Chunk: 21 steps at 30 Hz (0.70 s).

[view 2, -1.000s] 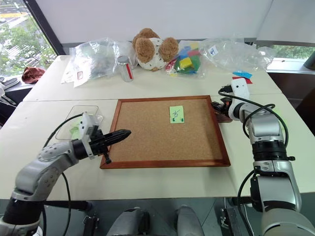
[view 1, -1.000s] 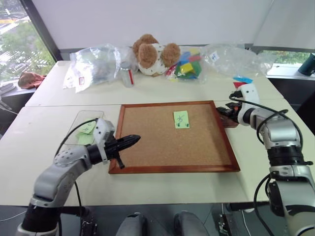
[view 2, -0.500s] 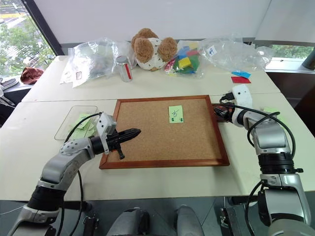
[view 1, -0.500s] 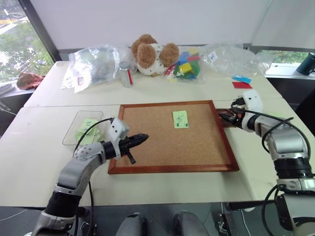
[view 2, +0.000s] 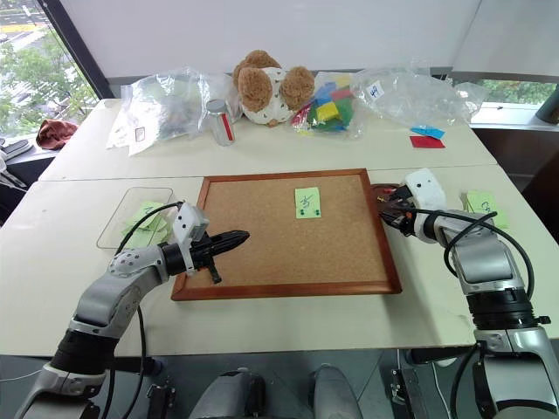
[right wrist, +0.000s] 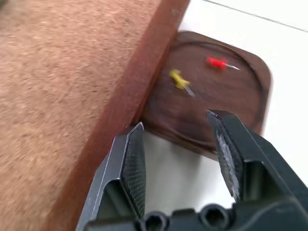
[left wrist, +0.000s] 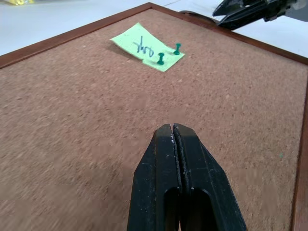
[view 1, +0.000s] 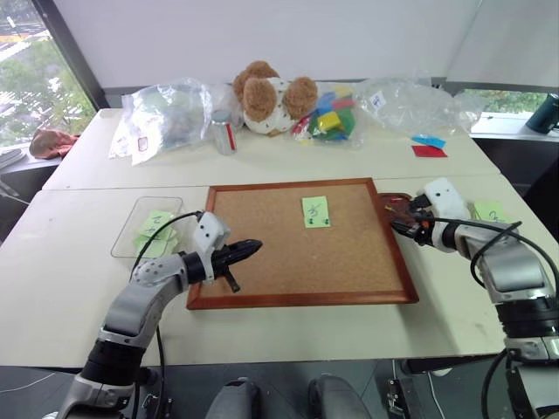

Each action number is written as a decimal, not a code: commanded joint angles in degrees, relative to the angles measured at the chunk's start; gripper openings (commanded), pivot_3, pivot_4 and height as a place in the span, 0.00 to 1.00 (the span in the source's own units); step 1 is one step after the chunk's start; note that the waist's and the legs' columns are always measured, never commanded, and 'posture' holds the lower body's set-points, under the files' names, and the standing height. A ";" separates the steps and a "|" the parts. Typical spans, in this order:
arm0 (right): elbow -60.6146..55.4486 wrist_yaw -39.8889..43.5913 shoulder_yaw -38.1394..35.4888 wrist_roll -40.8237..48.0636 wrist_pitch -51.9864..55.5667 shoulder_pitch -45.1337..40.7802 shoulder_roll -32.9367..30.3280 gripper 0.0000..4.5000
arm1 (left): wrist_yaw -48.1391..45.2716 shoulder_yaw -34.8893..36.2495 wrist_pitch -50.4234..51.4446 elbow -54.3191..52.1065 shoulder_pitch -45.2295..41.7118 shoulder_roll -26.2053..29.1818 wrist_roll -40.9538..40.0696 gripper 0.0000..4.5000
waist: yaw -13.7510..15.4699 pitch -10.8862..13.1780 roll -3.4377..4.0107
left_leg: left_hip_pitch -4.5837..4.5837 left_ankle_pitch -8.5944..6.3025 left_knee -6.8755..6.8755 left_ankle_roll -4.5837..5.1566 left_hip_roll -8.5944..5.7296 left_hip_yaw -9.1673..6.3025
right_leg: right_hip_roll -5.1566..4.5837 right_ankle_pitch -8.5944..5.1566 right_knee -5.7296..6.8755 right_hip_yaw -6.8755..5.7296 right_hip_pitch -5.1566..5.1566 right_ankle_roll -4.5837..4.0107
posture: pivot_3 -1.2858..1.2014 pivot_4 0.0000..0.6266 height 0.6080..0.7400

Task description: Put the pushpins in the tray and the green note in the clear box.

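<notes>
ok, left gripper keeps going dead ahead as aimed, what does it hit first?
Probably the corkboard surface: the shut left gripper points slightly downward over it. The green note with two pushpins lies farther on, a little aside.

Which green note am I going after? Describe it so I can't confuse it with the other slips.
Find the corkboard in the middle of the table. The green note lies on its cork near the far edge, pinned by two green pushpins along one end. It is the slip on the board, unlike those in the clear box.

tray [view 1: 395,202]: partly hidden behind right gripper [view 1: 400,225] | clear box [view 1: 131,229]: near end behind left arm
</notes>
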 commanded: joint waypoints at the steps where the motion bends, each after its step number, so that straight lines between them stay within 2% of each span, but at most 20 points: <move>1: -4.96 1.98 0.25 2.27 1.02 0.79 1.01 0.50 | -0.10 1.62 -1.39 -0.83 -0.13 0.31 0.04 0.00 | 0.01 0.00 0.00 | 0.00 0.00 0.00 0.00 0.00 -0.01 | 0.00 0.00 0.00 0.00 0.00 0.00 | 0.52 0.24 1.00; 8: -6.30 1.42 1.03 1.90 1.31 1.10 1.48 0.50 | -0.11 1.78 -1.49 -1.05 0.33 0.48 0.29 0.00 | 0.06 0.00 0.00 | 0.00 0.00 0.05 -0.01 0.00 -0.01 | 0.00 0.00 0.00 0.00 0.01 0.00 | 0.52 0.24 1.00; 13: -6.27 0.93 -2.25 4.59 2.21 -1.16 2.18 0.50 | -0.28 1.30 -2.37 1.16 0.11 0.37 1.54 0.00 | 0.08 0.00 0.00 | -0.01 0.02 0.05 -0.04 -0.01 0.00 | -0.01 0.00 0.00 0.00 0.01 0.00 | 0.52 0.24 1.00; 21: -11.04 2.29 1.50 7.29 5.15 -4.80 5.28 0.50 | 0.38 -1.26 -4.43 7.94 -1.35 -1.65 6.07 0.00 | 0.01 -0.01 -0.03 | 0.01 0.01 0.05 -0.02 0.00 -0.01 | 0.02 0.00 0.04 0.00 0.00 0.01 | 0.52 0.24 1.00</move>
